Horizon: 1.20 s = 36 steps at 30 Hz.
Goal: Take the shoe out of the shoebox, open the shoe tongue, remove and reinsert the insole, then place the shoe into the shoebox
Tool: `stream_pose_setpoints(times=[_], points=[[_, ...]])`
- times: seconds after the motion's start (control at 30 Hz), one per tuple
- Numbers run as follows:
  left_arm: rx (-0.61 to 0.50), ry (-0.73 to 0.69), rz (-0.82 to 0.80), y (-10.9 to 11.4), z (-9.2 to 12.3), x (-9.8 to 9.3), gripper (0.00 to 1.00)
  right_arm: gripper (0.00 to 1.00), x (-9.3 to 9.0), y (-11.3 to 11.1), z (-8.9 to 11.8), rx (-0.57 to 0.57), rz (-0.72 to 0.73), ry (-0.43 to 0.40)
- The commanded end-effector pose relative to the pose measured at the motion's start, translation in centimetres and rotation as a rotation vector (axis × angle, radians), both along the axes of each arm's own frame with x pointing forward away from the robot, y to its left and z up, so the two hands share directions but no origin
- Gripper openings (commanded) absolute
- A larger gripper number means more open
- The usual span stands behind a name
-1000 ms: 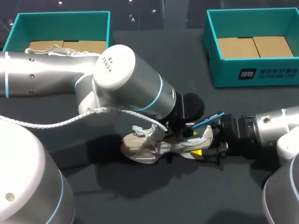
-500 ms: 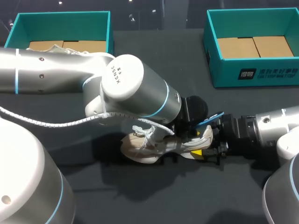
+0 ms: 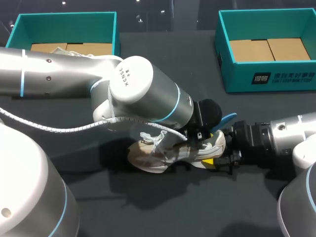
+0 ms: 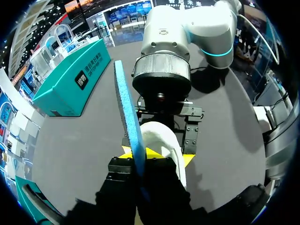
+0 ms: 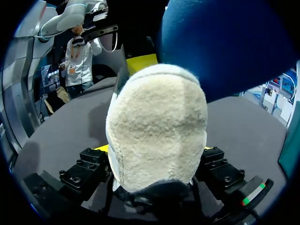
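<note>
- Shoe [image 3: 163, 154]: a pale sneaker resting on the dark table [image 3: 148, 207], near the middle. Toe points left and heel right, with loose laces standing up at the mid-section.
- Heel: in the right wrist view the fuzzy heel sits between my right claw's two fingers, with a yellow tip showing on either side of it.
- Right claw [image 5: 153, 149]: clamped on the shoe's heel from both sides, low at table level. My right arm [image 3: 276, 140] comes in from the right.
- Insole [image 4: 125, 108]: a blue strip standing on edge, with its lower end down at the shoe's heel opening. The rest rises clear of the shoe, toward the right arm's wrist. In the head view only its tip shows, above the heel.
- Left claw [image 4: 140, 161]: pinched narrow on the insole's lower end, directly above the heel. My left arm [image 3: 143, 94] crosses from the left and covers much of the shoe's far side.
- Left shoebox [image 3: 66, 19]: teal, far left, well apart from the shoe. A pale item lies inside, mostly hidden by my left arm, and I cannot tell what it is.
- Right shoebox [image 3: 269, 76]: teal, far right, with a brown cardboard floor showing.
</note>
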<state>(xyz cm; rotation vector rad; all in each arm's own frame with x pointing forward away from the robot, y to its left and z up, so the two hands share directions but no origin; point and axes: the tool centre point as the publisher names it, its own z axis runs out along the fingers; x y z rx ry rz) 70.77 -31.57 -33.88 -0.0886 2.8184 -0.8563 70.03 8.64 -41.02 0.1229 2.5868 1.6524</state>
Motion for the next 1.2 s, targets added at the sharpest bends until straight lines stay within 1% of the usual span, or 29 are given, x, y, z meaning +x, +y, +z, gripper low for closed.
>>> stream_pose_setpoints(times=[0.03, 0.23, 0.3, 0.87, 0.93, 1.0, 1.03, 1.2], points=[[-0.013, 0.038, -0.029, 0.5, 1.8, -0.4, 0.0, 0.0, 0.0, 0.0, -0.1, -0.003, 0.0, 0.0], [-0.044, 0.119, -0.068, -0.2, 5.2, -1.7, 0.0, 0.0, 0.0, 0.0, -0.1, -0.003, 0.0, 0.0], [-0.054, 0.129, -0.062, -0.7, 6.7, -2.0, 0.0, 0.0, 0.0, 0.0, -0.1, -0.003, 0.0, 0.0], [-0.054, 0.129, -0.062, -0.7, 6.7, -2.0, 0.0, 0.0, 0.0, 0.0, -0.1, -0.003, 0.0, 0.0], [-0.128, 0.207, -0.04, -0.3, 7.9, -2.1, 0.0, 0.0, 0.0, 0.0, -0.1, -0.003, 0.0, 0.0], [-0.199, 0.249, -0.012, -0.2, 9.5, -2.1, 0.0, 0.0, 0.0, 0.0, -0.1, -0.003, 0.0, 0.0], [-0.255, 0.272, -0.004, -0.2, 10.8, -2.2, 0.0, 0.0, 0.0, 0.0, -0.1, -0.003, 0.0, 0.0], [-0.446, 0.33, 0.033, 0.9, 15.9, -2.4, 0.0, 0.0, 0.0, 0.0, -0.1, -0.003, 0.0, 0.0]])
